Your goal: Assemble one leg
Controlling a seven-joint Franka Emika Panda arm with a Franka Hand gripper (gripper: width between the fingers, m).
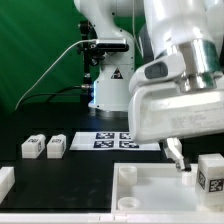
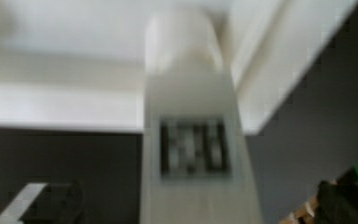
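fingers (image 2: pixel 30 206) of my gripper (image 2: pixel 190 205) stand spread, one at each side of the wrist view. a dark strip shows between each of them and the leg (image 2: pixel 194 140), so as far as the blur lets me judge, they stand apart from it. the leg runs lengthwise through the middle of that gap with its black-and-white marker facing the camera. its far end crosses the edge of the white panel (image 2: pixel 69 70). i cannot tell whether it rests on the panel or only overlaps it in the view.

in the exterior view my gripper (image 1: pixel 175 152) hangs low over the panel (image 1: pixel 150 195), near its back rim and toward the exterior view's right. the bulk of my hand hides part of what lies under it. the leg (image 1: pixel 210 172) between my fingers stands there, at the exterior view's right and close to the panel's rim. the marker board (image 1: pixel 118 140) lies behind the panel, to the exterior view's left of my hand. a spare leg (image 1: pixel 56 146) and the outermost leg (image 1: pixel 30 147) sit side by side, well apart from me at the exterior view's left. a stretch of bare black table (image 1: pixel 80 168) lies between them and the panel's edge.
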